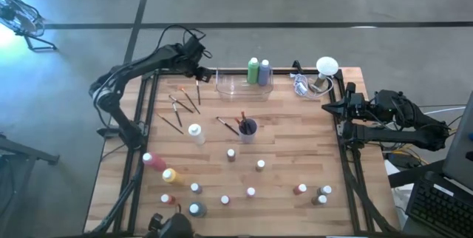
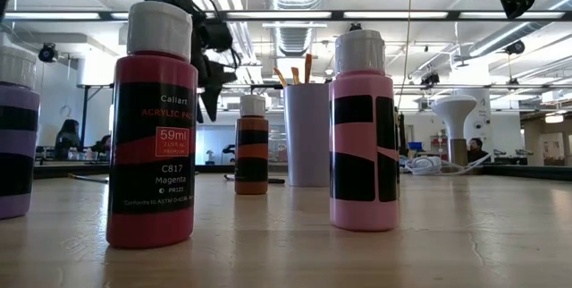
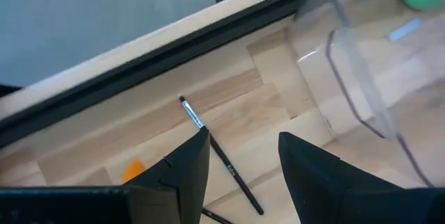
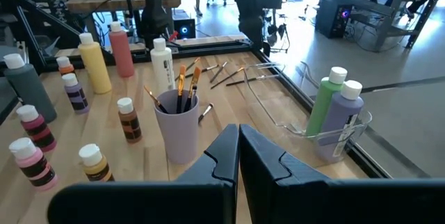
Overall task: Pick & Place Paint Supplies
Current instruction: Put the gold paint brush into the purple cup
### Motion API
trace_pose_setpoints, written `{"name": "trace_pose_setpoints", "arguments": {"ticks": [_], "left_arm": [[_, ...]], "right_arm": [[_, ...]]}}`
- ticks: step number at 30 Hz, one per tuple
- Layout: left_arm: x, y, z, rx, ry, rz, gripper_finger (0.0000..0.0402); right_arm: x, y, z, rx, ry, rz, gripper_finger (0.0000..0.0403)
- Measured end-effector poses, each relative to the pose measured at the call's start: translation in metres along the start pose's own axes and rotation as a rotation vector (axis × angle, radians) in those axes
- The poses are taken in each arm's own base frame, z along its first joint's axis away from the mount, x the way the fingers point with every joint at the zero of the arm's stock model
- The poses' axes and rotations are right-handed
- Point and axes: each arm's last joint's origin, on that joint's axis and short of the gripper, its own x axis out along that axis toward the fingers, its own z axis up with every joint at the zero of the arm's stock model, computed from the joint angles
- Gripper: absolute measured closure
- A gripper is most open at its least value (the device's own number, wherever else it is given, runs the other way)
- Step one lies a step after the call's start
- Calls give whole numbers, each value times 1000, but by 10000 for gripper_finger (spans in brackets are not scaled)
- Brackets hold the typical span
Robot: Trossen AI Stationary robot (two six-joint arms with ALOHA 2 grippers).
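Observation:
My left gripper [image 1: 198,74] hangs open over the table's far edge, left of a clear plastic bin [image 1: 235,86]. In its wrist view a thin dark-handled paintbrush [image 3: 221,156] lies flat on the wood between and below the open fingers [image 3: 240,137], untouched. More loose brushes [image 1: 181,105] lie nearby. The bin holds a tall green bottle [image 1: 253,69] and a purple one [image 1: 264,72], both upright. A purple cup [image 1: 247,128] stands mid-table with brushes in it. My right gripper [image 1: 329,109] waits shut at the table's right edge [image 4: 238,137].
A tall white bottle [image 1: 196,133] stands left of the cup. Pink [image 1: 154,161] and yellow [image 1: 171,175] bottles stand near the left edge. Several small bottles [image 1: 251,191] dot the near half. A white lamp-like object [image 1: 325,68] and cable sit at the far right corner.

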Motion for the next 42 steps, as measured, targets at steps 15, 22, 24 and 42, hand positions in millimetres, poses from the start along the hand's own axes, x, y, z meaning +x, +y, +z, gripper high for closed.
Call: {"name": "trace_pose_setpoints", "arguments": {"ticks": [15, 22, 24, 42], "left_arm": [[30, 20, -2, -52, 113, 140, 196], [31, 19, -2, 11, 133, 113, 150], [31, 19, -2, 20, 137, 100, 146], [43, 32, -39, -78, 311, 190, 149]], "right_arm": [[0, 0, 0, 1, 0, 0, 394], [0, 0, 0, 0, 0, 0, 394], [0, 0, 0, 1, 0, 0, 394], [0, 0, 0, 1, -1, 0, 394]]}}
